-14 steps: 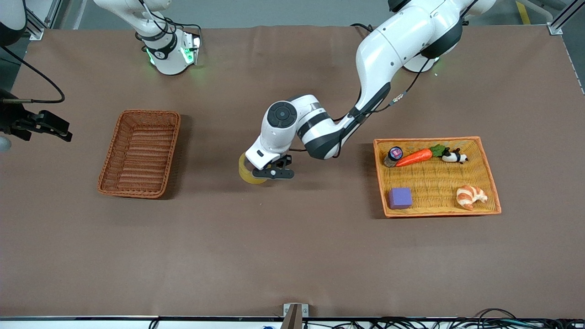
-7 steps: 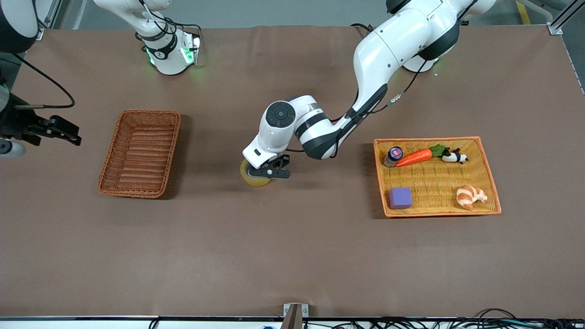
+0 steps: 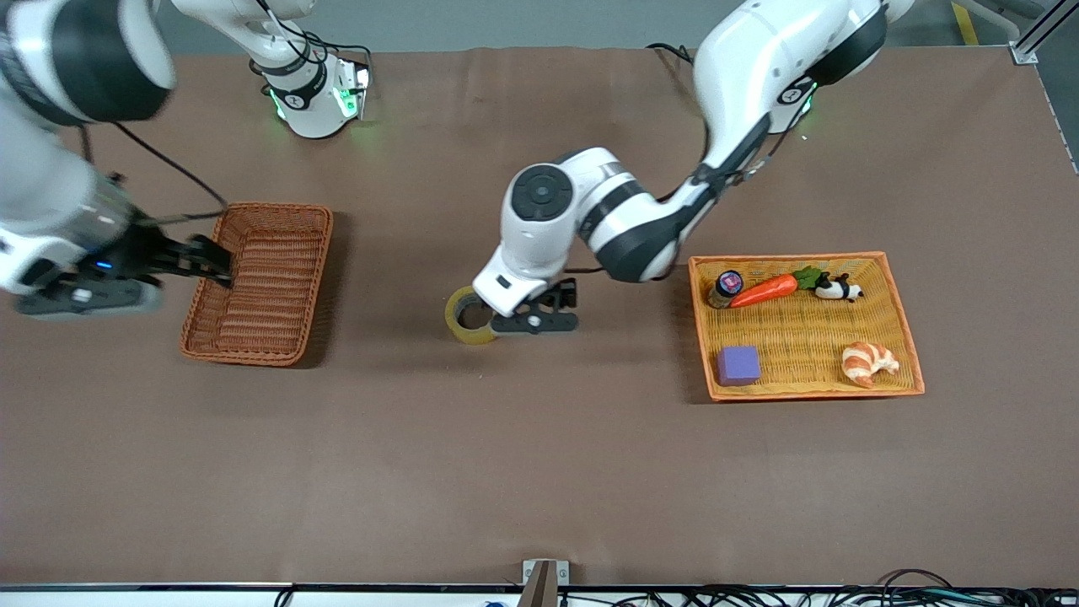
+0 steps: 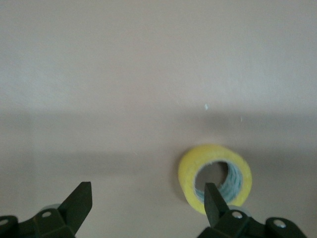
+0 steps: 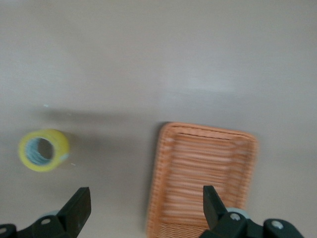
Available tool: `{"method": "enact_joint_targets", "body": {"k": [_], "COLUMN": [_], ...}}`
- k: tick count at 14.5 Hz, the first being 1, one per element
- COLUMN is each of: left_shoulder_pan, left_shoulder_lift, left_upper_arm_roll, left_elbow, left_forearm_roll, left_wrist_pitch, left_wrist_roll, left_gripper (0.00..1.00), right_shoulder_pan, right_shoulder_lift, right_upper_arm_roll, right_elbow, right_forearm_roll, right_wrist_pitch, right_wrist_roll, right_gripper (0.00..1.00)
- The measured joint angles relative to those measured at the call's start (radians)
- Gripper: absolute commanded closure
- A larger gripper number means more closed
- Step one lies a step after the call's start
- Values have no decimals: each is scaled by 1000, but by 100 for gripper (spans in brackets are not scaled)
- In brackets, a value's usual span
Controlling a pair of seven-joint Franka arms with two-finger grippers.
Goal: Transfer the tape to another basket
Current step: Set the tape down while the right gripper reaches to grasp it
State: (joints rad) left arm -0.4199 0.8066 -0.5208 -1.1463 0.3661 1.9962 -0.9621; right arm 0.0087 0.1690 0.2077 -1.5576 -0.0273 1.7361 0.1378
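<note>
The tape (image 3: pixel 469 318), a yellowish roll with a grey core, rests on the brown table between the two baskets. My left gripper (image 3: pixel 534 320) is open and empty just beside the tape, toward the left arm's end. In the left wrist view one of the fingertips (image 4: pixel 212 196) overlaps the tape (image 4: pixel 198 171), and the left gripper (image 4: pixel 146 203) holds nothing. The reddish-brown basket (image 3: pixel 261 282) is empty. My right gripper (image 3: pixel 209 263) is open over the basket's rim. The right wrist view shows the right gripper (image 5: pixel 143 208) open, above the basket (image 5: pixel 203 173) and the tape (image 5: pixel 43 149).
The wide orange-yellow tray (image 3: pixel 902 320) at the left arm's end holds a carrot (image 3: pixel 765 289), a purple block (image 3: pixel 738 365), a croissant (image 3: pixel 868 361), a small jar (image 3: pixel 725 287) and a black-and-white toy (image 3: pixel 837 289).
My left gripper has opened, let go of the tape and drawn back toward the left arm's end; the tape stays on the table. My right arm has swung in over the reddish-brown basket's rim.
</note>
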Motion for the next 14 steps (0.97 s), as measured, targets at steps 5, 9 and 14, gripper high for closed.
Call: {"method": "enact_joint_targets", "body": {"k": [5,9,14], "left_shoulder_pan": [124,181,212], "left_shoulder_lift": [-110,-257,-454], "left_upper_arm_roll": [20,91,271], "left_elbow": [-16,-90,-240], "left_forearm_roll": [-34,-93,-274], "left_wrist_pitch": [-62,-116,-122], "left_wrist_roll": [79,246,487], "left_gripper": [0,0,0], "right_shoulder_pan": [63,144,202], "right_shoulder_lift": [187,296,367], "right_upper_arm_roll": [150,155,156], "right_elbow": [-50,-154,-255], "right_forearm_roll": [-2,-43,-159], "right_wrist_pitch": [211,408,564], "right_wrist_roll": [228,254,344], "right_gripper": [0,0,0]}}
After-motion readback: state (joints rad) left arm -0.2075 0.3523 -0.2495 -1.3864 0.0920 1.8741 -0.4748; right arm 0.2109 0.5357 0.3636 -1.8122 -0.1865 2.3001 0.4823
